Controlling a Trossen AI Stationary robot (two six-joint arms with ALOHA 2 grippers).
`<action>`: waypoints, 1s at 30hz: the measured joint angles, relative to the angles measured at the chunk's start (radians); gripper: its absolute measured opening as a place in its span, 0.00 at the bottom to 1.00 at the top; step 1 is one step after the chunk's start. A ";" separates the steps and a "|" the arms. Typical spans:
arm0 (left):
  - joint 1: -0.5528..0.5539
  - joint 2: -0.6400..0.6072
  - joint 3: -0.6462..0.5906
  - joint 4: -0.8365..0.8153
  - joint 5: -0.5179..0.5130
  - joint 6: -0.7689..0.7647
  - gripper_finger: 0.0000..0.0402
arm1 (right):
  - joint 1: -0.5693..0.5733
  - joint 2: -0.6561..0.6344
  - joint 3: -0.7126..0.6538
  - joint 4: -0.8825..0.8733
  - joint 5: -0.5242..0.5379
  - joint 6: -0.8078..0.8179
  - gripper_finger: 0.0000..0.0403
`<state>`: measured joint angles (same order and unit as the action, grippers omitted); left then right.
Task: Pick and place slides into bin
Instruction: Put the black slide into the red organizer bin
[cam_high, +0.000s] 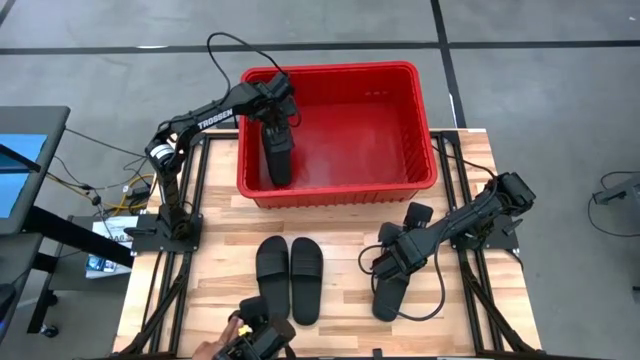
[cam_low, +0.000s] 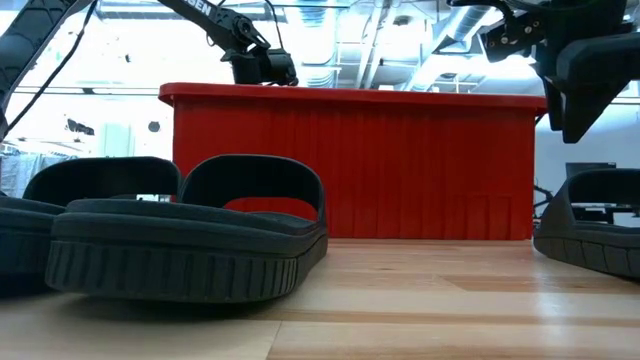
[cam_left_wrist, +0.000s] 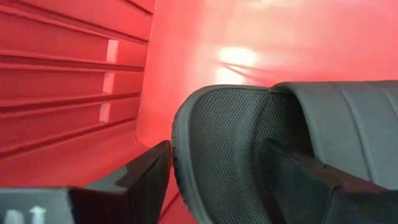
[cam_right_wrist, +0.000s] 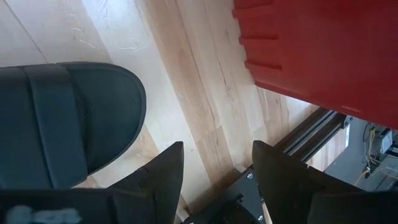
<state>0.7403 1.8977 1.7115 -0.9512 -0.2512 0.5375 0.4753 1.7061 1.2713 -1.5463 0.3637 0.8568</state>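
Left gripper (cam_high: 279, 128) inside bin (cam_high: 425, 120), fingers spread, probably just freeing slide (cam_high: 279, 160) by bin's left wall | two slides (cam_high: 290, 278) in front of bin | right gripper (cam_high: 393, 258) open over fourth slide (cam_high: 390, 296) for pickup

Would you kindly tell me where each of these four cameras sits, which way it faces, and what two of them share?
High view: above the table, looking straight down; both arms, red bin, pair of slides.
Low view: at table-top height, looking level across; nearest slide, the bin's wall behind it.
Left wrist view: on the left arm inside the bin, left gripper open around a slide.
Right wrist view: on the right arm, right gripper open above the table beside another slide.
All four views show the bin.
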 joint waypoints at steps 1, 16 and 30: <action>0.000 0.000 0.000 0.000 0.000 0.005 0.61 | 0.000 0.000 0.001 0.000 0.000 0.000 0.46; -0.053 0.000 0.000 0.082 0.002 0.126 0.61 | 0.000 0.000 0.057 0.000 0.000 0.002 0.46; -0.047 0.000 0.000 0.072 -0.008 0.148 0.61 | 0.000 0.000 0.057 -0.001 -0.023 0.018 0.46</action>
<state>0.6933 1.8977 1.7115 -0.8795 -0.2588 0.6850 0.4751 1.7061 1.3285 -1.5473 0.3410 0.8749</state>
